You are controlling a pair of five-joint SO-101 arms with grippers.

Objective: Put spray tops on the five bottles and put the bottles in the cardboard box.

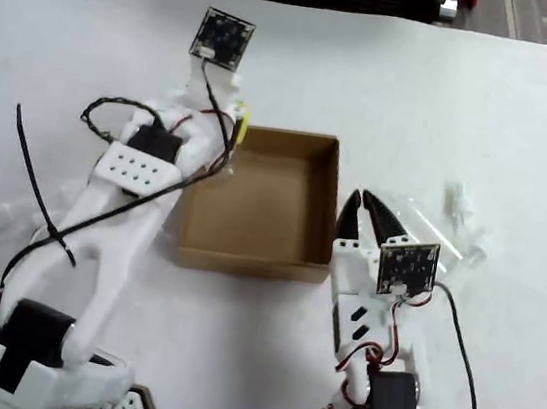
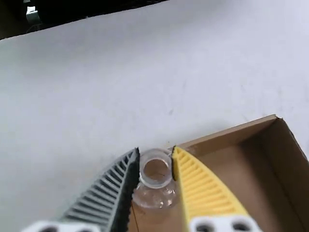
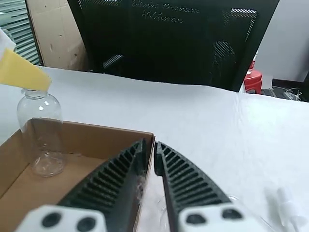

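The left wrist view shows the left hand (image 2: 155, 152) gripping a clear bottle (image 2: 153, 193) by its uncapped neck. From the right wrist view, its body hangs inside the box (image 3: 96, 133), beyond the clenched, empty right hand (image 3: 151, 144).

Bottle (image 2: 154, 186): clear plastic, glossy, smooth. Box (image 1: 254, 202): brown cardboard, matt, raw cut edges. L claw (image 2: 155, 154): ribbed plastic, one finger yellow, other dark grey, both matt. R claw (image 3: 154, 145): black ribbed plastic, matt, on white plastic mounts. Arm shells (image 1: 121, 215): white plastic, matt, w/ black glossy-ish motor blocks. Tabletop (image 1: 418, 103): white cover, matt, faintly creased; cloth or paper, can't tell. Spray tops (image 1: 463, 204): white and clear plastic, smooth. Chair (image 3: 193, 38): black mesh fabric, matt.
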